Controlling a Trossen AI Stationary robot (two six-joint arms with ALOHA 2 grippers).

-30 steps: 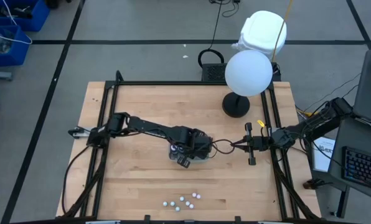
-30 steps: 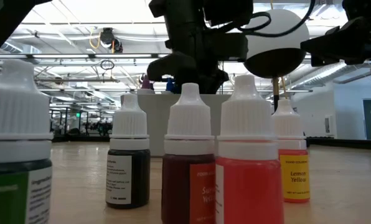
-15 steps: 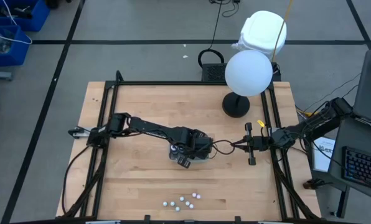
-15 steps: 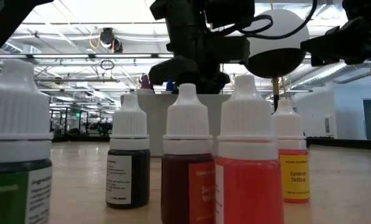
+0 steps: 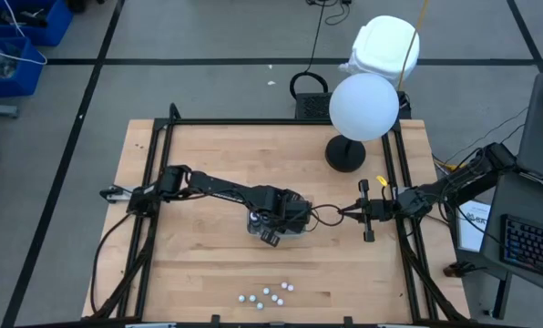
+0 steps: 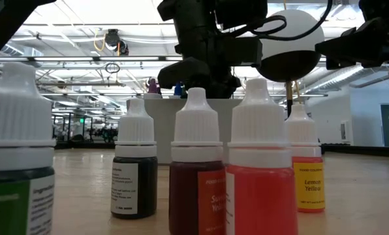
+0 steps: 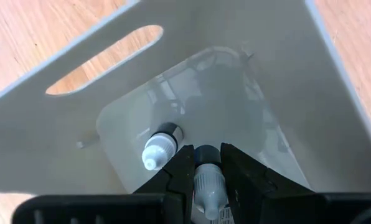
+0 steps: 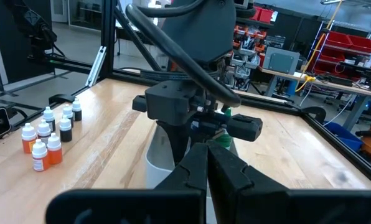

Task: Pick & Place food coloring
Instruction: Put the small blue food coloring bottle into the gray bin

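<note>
Nothing moved, bottle [image 7: 208, 180] in left tool [image 7: 204, 163]

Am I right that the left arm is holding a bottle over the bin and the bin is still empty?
Not quite. The left wrist view shows the left gripper shut on a bottle over the bin, but one bottle already stands inside.

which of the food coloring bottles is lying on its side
None; the bottle on the clear bin's floor, just ahead of the left gripper, stands upright. The gripper's own bottle is clamped between its fingers, and the group at the table's near edge stands upright.
</note>
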